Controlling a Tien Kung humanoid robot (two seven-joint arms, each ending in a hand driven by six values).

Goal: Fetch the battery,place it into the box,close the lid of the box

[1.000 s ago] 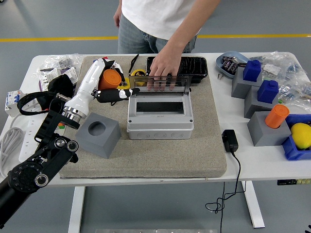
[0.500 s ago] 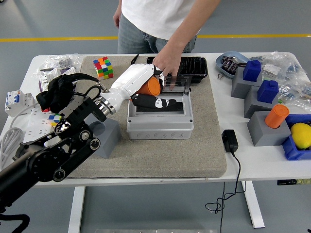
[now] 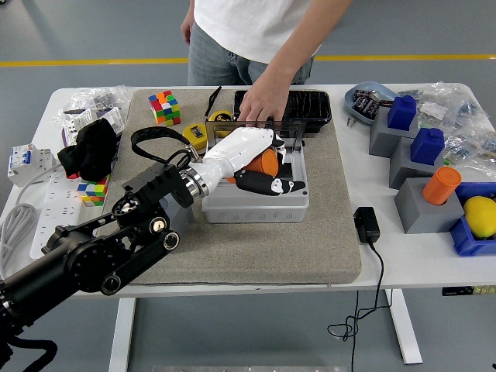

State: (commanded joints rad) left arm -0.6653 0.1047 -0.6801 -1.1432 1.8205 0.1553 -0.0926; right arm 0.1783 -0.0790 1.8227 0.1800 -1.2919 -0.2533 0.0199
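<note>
My left hand (image 3: 260, 167) has swung across from the mat's left side and now sits over the box (image 3: 256, 194), fingers curled around the orange battery (image 3: 269, 162), which rides in my palm just above the box's opening. A second ago it was beside the grey block, which my forearm now largely hides; half a second ago it was already over the box's far-left part. So the fetch is done, I judge, and the drop-in comes next. Just beyond my hand, the person's hand (image 3: 262, 105) holds the clear lid (image 3: 283, 136) upright at the far edge, as it did before. The lid stays open, so closing remains. To my right, the black adapter (image 3: 366, 225) lies untouched. My right hand is out of view.
</note>
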